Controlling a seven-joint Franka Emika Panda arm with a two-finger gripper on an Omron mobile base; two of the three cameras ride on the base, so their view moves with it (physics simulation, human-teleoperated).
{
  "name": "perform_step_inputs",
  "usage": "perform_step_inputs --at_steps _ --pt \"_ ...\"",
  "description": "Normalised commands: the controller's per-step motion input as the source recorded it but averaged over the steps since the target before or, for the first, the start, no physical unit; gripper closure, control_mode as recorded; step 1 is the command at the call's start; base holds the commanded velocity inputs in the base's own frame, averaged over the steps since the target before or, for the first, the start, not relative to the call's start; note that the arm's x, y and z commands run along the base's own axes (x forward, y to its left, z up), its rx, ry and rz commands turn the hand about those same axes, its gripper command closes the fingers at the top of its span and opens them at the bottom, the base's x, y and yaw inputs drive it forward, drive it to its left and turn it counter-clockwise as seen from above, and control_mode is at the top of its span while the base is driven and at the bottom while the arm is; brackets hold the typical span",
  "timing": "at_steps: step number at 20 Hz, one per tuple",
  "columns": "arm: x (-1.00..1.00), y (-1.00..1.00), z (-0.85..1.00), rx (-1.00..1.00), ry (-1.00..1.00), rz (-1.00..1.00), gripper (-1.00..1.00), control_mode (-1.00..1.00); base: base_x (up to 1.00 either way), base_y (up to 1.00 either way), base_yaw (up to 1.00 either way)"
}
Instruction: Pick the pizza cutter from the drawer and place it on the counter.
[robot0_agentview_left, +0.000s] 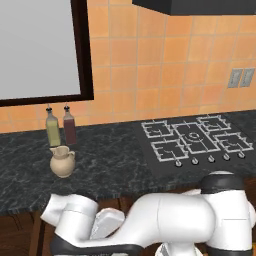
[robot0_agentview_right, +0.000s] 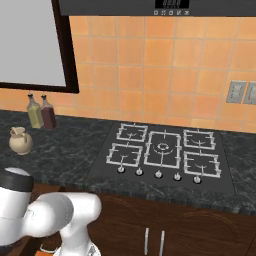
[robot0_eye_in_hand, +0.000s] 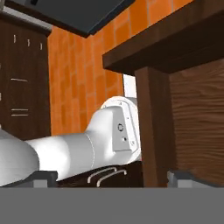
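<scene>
The pizza cutter is out of view. My arm bends down below the front edge of the black veined counter (robot0_agentview_left: 110, 165), at the lower left. In the hand view my gripper (robot0_eye_in_hand: 113, 177) is open, its two dark fingertips (robot0_eye_in_hand: 43, 177) far apart with nothing between them. Dark brown wood that looks like part of the drawer (robot0_eye_in_hand: 197, 122) stands close on the right of that view, with a thick upright rail beside it. The hand looks back at my own white arm and the orange tile floor. The same counter (robot0_agentview_right: 65, 150) runs left of the hob in the right base view.
A beige jug (robot0_agentview_left: 62, 161) and two bottles (robot0_agentview_left: 53, 128) stand at the counter's left. The black gas hob (robot0_agentview_left: 195, 140) takes up its right part. Below the hob are dark cabinet doors with metal handles (robot0_agentview_right: 155, 240). A dark-framed window (robot0_agentview_left: 40, 50) hangs above.
</scene>
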Motion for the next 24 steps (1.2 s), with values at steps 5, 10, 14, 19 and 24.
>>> perform_step_inputs --at_steps 5,10,14,19,24 --pt "0.5 -0.32 -0.37 0.85 -0.03 0.24 -1.0 -1.0 0.0 0.0 0.0" --pt "0.59 0.66 -0.93 0.47 0.15 0.39 -1.0 -1.0 0.0 0.0 0.0" --pt "0.51 1.0 -0.52 0.08 0.16 0.22 -1.0 -1.0 0.0 0.0 0.0" --pt "0.03 0.89 -0.28 -0.21 0.07 0.06 -1.0 -1.0 0.0 0.0 0.0" --pt "-0.06 0.86 -0.14 -0.18 0.08 0.02 -1.0 -1.0 0.0 0.0 0.0"
